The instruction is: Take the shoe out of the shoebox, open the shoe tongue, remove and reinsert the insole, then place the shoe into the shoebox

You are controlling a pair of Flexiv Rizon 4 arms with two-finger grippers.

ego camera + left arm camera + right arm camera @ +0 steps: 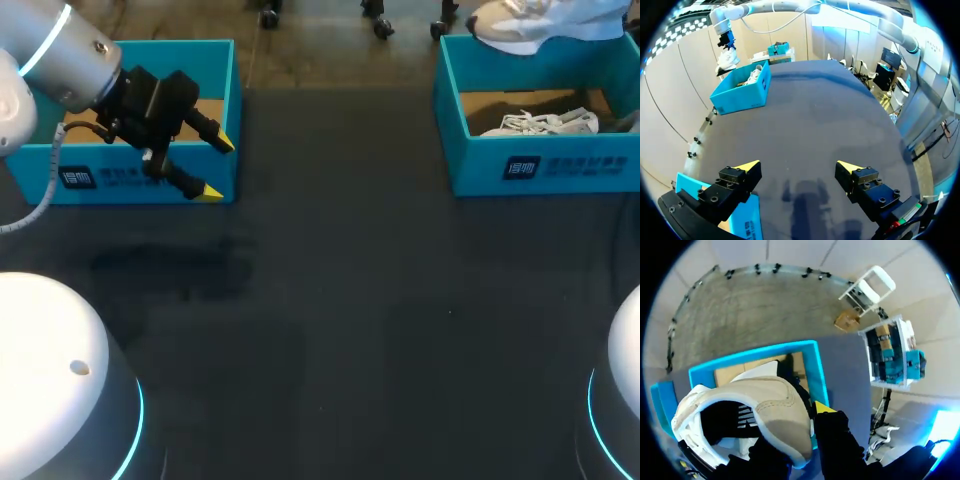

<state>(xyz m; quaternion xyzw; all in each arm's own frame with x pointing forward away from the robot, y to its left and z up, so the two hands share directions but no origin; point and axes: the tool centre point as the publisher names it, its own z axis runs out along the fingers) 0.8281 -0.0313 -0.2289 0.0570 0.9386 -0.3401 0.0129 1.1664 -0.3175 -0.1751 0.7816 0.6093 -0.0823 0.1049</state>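
Right gripper (800, 415) clenched on cream-white sneaker (740, 410) above teal cardboard shoebox (815, 365); best lift clear of its wall, set down on dark table (350, 300). Left gripper (216, 168) spread wide, empty.

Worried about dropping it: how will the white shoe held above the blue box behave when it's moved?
The shoe looks padded with a thick sole, so it will probably keep its shape rather than flop. Gripped at one side by the right hand, it may tilt toward its heavier end. It seems light for its bulk.
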